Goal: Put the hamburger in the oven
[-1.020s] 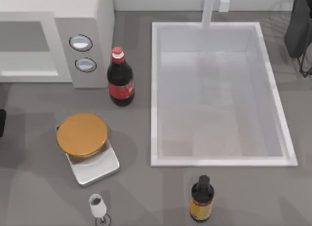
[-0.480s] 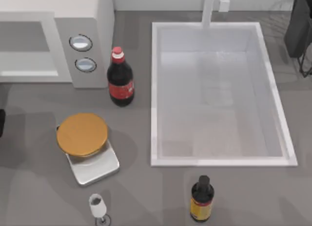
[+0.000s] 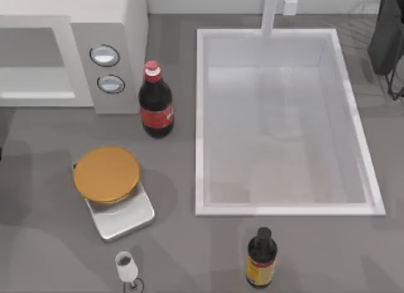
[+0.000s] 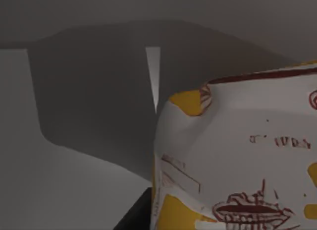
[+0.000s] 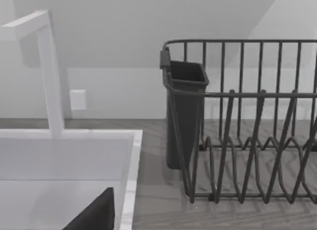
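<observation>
The hamburger [image 4: 237,155], in white wrapping printed yellow and red, hangs close before the left wrist camera. My left gripper [image 4: 136,217] shows as a dark finger edge against it and is shut on it. Grey shadowed walls lie behind. The oven [image 3: 129,28] stands at the table's back left, its grey cavity [image 3: 31,62] facing forward beside two round dials [image 3: 105,55]. My left arm sits off the table's left edge, in front of the oven. My right arm [image 3: 386,34] is held back toward the front right; a dark part of its gripper [image 5: 94,215] shows over the sink corner.
A cola bottle [image 3: 155,107] stands right of the oven. An orange disc on a silver scale [image 3: 107,174] is front left, with a small glass [image 3: 126,266] and a dark sauce bottle [image 3: 261,258] near the front edge. A white sink [image 3: 201,116] fills the right; a dish rack [image 5: 247,121] stands behind.
The dark sliver of my left arm at the top view's left edge has slid almost out of the picture. Nothing on the table has moved.
</observation>
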### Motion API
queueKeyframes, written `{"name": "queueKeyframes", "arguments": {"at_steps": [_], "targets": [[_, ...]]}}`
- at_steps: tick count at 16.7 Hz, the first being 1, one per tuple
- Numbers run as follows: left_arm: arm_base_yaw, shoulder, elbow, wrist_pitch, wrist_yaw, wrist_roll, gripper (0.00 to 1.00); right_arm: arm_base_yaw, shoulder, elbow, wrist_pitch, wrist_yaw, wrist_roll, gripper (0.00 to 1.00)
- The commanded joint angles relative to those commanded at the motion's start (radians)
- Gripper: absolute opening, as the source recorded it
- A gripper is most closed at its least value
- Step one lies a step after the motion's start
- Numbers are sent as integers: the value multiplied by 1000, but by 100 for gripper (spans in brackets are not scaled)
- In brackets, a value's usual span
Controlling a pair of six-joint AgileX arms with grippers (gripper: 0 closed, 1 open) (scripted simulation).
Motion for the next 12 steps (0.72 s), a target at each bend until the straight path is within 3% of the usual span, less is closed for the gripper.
{"name": "queueKeyframes", "arguments": {"at_steps": [12], "targets": [[-39,-94,239,-292,-6,0,0,0,0,0,0,0,0,100]]}}
